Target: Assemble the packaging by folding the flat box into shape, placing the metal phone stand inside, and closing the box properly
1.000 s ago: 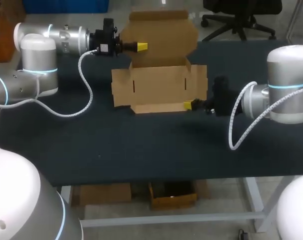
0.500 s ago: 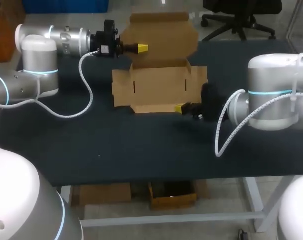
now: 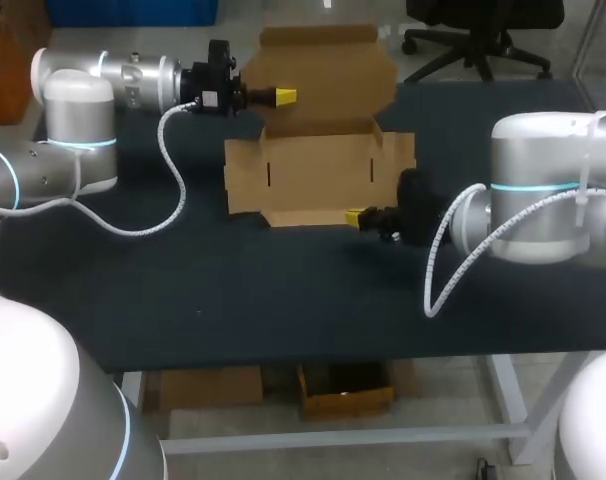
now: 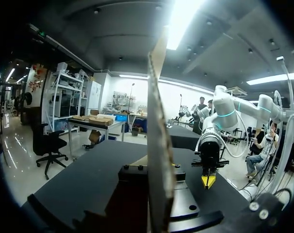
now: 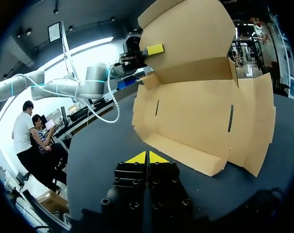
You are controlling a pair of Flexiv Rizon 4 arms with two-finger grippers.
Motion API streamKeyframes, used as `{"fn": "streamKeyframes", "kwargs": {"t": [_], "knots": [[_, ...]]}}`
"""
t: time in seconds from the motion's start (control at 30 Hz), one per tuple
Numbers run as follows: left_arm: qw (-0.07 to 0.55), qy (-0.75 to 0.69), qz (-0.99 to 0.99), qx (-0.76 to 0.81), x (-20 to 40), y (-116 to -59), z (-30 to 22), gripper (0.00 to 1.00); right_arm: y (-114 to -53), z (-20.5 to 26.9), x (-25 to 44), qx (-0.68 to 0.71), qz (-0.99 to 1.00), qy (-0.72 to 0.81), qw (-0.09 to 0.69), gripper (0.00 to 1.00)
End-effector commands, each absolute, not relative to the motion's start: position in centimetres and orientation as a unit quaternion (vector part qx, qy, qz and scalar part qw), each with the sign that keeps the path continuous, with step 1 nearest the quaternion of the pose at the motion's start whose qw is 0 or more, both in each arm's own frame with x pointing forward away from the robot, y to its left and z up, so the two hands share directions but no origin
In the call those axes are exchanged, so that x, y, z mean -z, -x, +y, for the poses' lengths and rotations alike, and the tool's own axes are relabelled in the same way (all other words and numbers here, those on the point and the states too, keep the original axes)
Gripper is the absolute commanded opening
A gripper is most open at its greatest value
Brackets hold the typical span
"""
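Cardboard box [image 3: 318, 170] part-folded — rear flap [image 3: 328, 70] pinched in left claw [image 3: 283, 95], clenched right claw [image 3: 355, 216] just before front flap [image 3: 308, 215]

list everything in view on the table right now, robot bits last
cardboard box: one, brown, partly unfolded at the table's far middle, lid flap standing upright
table: one, dark top, under the box and both arms
left arm: one, silver-white, coming in from the left side at the far edge
right arm: one, silver-white, coming in from the right side
left gripper: one, black with yellow tips, shut on the upright lid flap
right gripper: one, black with yellow tips, shut and empty, low by the box's front flap
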State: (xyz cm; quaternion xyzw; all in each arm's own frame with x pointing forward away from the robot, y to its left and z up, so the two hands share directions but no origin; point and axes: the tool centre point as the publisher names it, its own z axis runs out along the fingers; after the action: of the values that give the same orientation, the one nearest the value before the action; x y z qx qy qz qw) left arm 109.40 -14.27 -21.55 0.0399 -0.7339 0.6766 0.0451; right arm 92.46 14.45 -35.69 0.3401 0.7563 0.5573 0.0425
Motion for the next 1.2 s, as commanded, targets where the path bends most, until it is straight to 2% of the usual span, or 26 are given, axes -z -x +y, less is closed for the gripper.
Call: {"fn": "streamKeyframes", "kwargs": {"t": [0.03,0.63,1.2], "knots": [[0.048,-0.037,-0.733,-0.678,21.8,-109.6,-14.2,0.00,-93.8,15.8,36.8,-0.559,0.757,-0.335,0.040,0.00],[0.048,-0.037,-0.733,-0.678,21.8,-109.6,-14.2,0.00,-96.3,19.2,40.5,-0.537,0.772,-0.335,0.048,0.00],[0.048,-0.037,-0.733,-0.678,21.8,-109.6,-14.2,0.00,-97.1,20.2,41.6,-0.520,0.776,-0.349,0.071,0.00]]}}
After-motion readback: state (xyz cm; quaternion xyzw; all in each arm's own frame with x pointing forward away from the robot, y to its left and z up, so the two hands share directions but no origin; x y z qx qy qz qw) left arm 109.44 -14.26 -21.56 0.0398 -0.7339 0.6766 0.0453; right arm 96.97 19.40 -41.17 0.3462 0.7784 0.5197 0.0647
